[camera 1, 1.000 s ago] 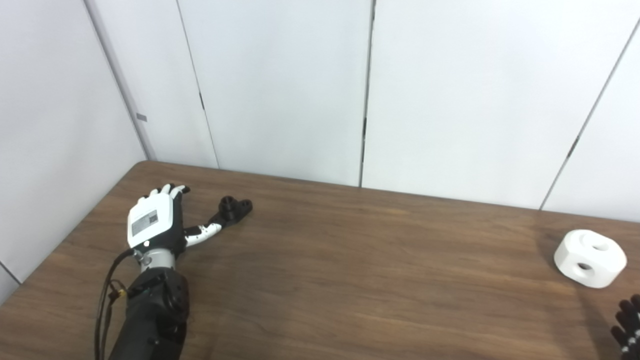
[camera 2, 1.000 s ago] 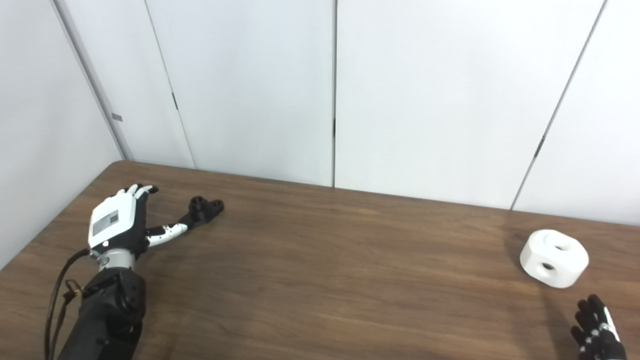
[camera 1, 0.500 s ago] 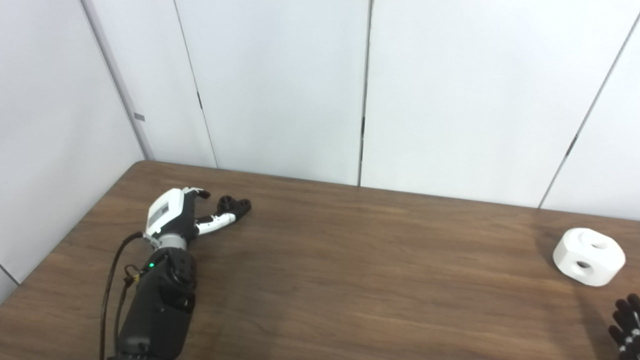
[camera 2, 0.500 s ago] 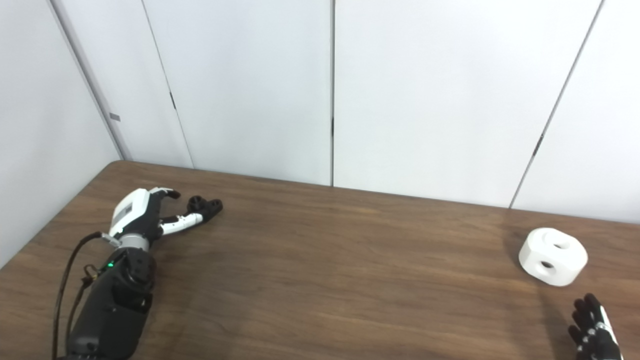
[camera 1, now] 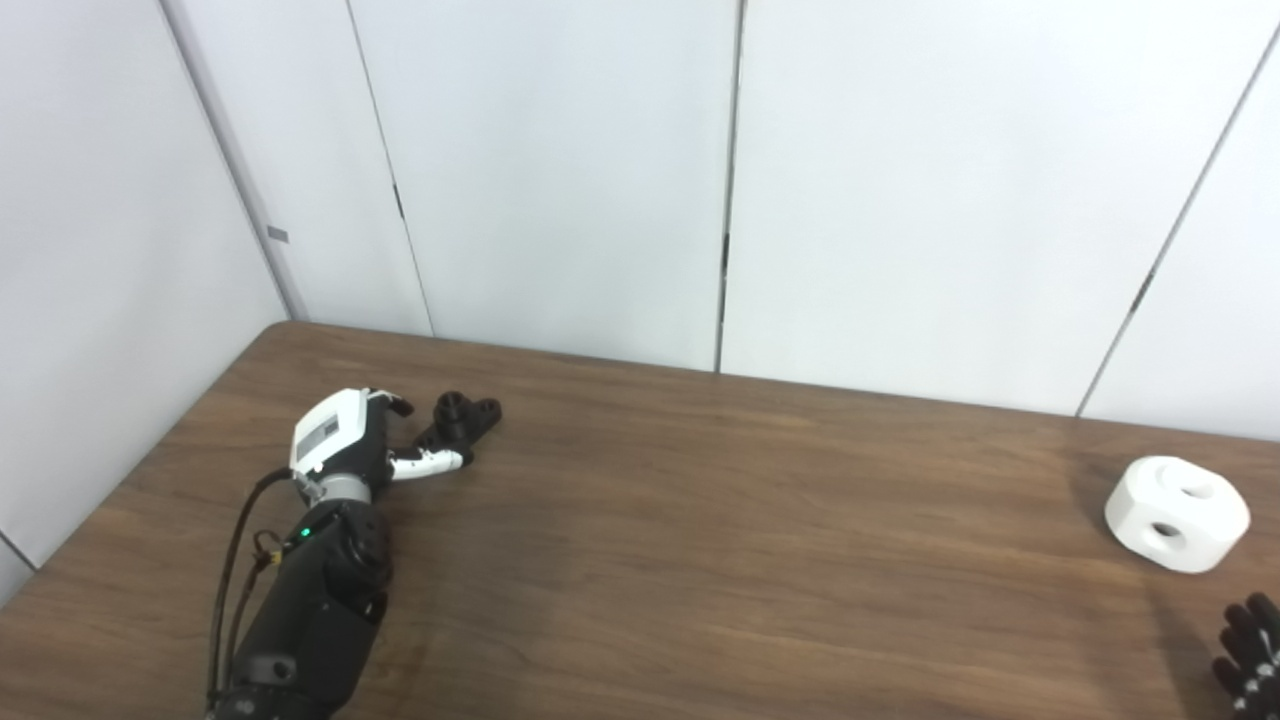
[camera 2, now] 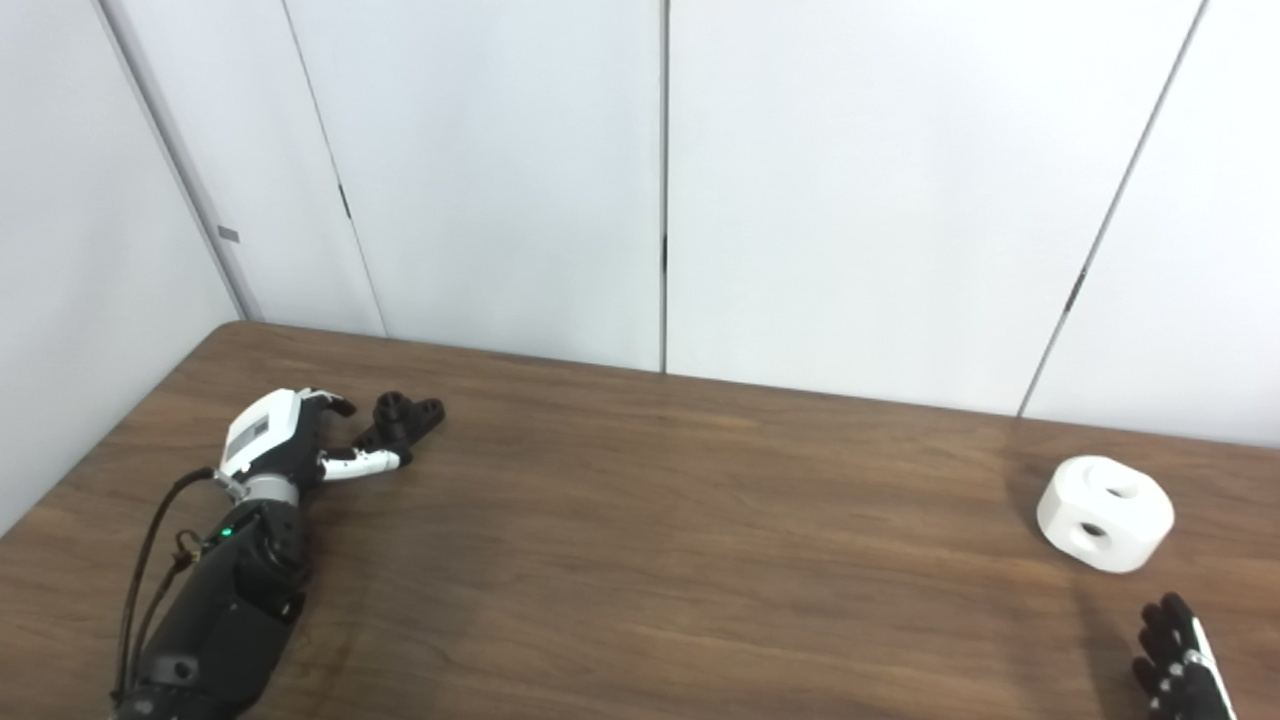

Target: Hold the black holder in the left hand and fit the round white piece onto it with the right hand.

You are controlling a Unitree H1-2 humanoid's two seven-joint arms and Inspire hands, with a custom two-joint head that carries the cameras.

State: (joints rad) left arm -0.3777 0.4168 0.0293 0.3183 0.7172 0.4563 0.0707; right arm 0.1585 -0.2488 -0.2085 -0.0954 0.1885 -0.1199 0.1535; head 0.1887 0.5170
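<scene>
This looks like a bare test room or robotics lab rather than a home or shop. A desk [camera 1: 700, 560] with a dark wood-grain top stands pushed into a corner formed by plain white wall panels [camera 1: 560, 180], which meet at narrow dark vertical seams and carry no pictures, shelves or sockets. One panel on the left bears a small grey tag [camera 1: 278, 234]. The lighting is even and flat. A black robot arm [camera 1: 310, 610] with an exposed cable [camera 1: 228, 580] looped along it and a small green indicator light [camera 1: 303, 533] lies across the desk, the plainest sign of an experimental setup.
</scene>
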